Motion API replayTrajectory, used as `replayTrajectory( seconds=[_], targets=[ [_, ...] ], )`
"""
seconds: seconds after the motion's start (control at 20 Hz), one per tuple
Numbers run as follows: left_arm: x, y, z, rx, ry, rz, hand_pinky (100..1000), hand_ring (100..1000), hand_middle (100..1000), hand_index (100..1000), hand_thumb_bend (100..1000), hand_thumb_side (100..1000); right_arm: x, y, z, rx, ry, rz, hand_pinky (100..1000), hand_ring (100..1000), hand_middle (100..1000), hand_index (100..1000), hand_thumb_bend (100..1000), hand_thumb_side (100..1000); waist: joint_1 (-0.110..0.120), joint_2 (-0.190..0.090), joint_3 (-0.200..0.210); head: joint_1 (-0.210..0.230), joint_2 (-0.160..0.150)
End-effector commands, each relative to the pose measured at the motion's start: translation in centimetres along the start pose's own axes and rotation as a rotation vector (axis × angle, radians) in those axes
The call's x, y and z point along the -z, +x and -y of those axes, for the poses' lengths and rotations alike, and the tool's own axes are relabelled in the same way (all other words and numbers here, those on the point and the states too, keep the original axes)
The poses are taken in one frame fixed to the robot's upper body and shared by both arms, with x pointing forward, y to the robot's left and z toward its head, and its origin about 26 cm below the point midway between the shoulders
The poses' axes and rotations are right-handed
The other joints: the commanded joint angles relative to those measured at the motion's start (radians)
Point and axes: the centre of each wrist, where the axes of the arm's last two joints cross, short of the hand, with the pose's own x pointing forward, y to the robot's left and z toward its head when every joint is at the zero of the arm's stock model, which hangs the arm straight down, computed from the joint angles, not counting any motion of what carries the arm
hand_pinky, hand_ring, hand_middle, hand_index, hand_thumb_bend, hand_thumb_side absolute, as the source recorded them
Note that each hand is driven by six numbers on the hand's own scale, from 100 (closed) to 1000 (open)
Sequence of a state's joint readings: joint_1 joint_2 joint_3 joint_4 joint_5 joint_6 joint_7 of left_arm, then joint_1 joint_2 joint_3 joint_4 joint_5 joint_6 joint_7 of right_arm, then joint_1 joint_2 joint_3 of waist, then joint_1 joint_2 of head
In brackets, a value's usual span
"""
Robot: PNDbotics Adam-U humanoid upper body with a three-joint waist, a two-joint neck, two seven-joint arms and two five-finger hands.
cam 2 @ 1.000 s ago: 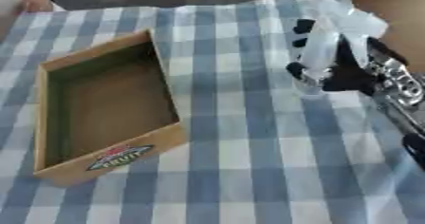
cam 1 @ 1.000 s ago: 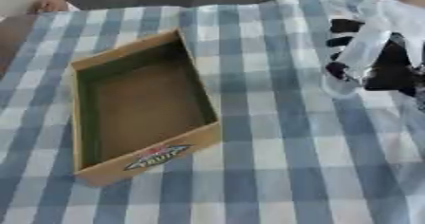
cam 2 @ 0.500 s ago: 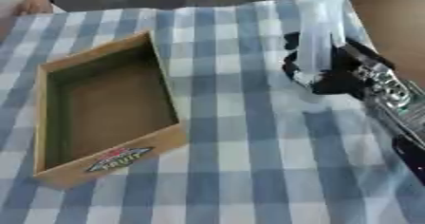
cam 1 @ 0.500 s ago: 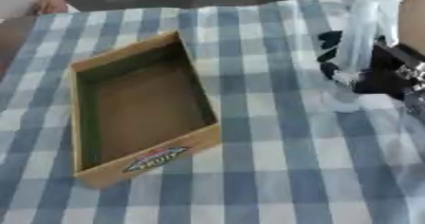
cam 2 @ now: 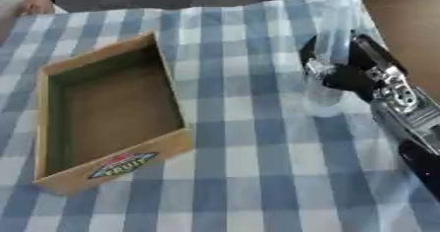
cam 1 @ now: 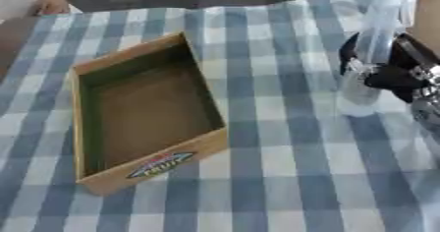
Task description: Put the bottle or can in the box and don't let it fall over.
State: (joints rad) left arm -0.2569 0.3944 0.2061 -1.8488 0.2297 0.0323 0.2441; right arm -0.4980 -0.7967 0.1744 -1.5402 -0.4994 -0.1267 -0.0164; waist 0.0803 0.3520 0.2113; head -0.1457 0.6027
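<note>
Left eye view: clear plastic bottle (cam 1: 371, 49) stands upright at the right side of the checked cloth (cam 1: 275, 177), its base looks to be on or just off the cloth, can't tell which. Right hand (cam 1: 387, 71) comes in from the right with fingers curled round the bottle's lower-middle body, so it has hold of it. Box (cam 1: 142, 113), cardboard with a green inner wall and a fruit label on the near end, sits open and empty to the left, well apart from the bottle. Left hand not seen. Right eye view: same layout; the bottle (cam 2: 331, 39) reads as see-through and tall, top running toward the upper edge, right hand (cam 2: 348, 73) wrapped at about the lower third, silver wrist and black forearm trailing to the lower right. Box (cam 2: 107, 113) is at the left. Judgement: bottle looks empty or near empty, so light, thin-walled, likely to dent and slick; tall and narrow, so tippy. Best held low to mid body as now, kept vertical, set flat on the box floor before letting go.
</note>
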Motion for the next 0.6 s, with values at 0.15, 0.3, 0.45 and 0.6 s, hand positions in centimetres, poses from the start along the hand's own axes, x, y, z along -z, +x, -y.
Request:
replayTrajectory(
  seconds=[0.15, 0.3, 0.45, 0.6],
  targets=[
    [0.5, 0.9, -0.3, 0.014, -0.009, 0.033, 1000, 1000, 746, 704, 100, 611, 0.6, 1.7, 0.4, -0.016, -0.033, 0.062, 100, 110, 272, 128, 172, 100, 0.0, -0.017, 0.0, -0.001, -0.009],
    [0.5, 0.9, -0.4, 0.016, -0.009, 0.033, 1000, 1000, 744, 703, 100, 610, 0.8, 2.9, 0.6, -0.011, -0.035, 0.109, 100, 111, 269, 128, 148, 100, 0.0, -0.021, -0.002, 0.0, -0.006],
    [0.4, 0.9, -0.4, 0.02, -0.011, 0.033, 1000, 1000, 742, 703, 100, 610, 1.3, 5.1, 0.8, 0.0, -0.038, 0.177, 100, 111, 265, 129, 139, 100, -0.002, -0.031, -0.004, 0.001, 0.0],
    [0.5, 1.0, -0.5, 0.023, -0.014, 0.035, 1000, 1000, 741, 703, 100, 610, 1.9, 7.5, 0.7, 0.012, -0.026, 0.235, 100, 112, 263, 130, 100, 100, -0.005, -0.04, -0.005, 0.0, 0.005]
  ],
)
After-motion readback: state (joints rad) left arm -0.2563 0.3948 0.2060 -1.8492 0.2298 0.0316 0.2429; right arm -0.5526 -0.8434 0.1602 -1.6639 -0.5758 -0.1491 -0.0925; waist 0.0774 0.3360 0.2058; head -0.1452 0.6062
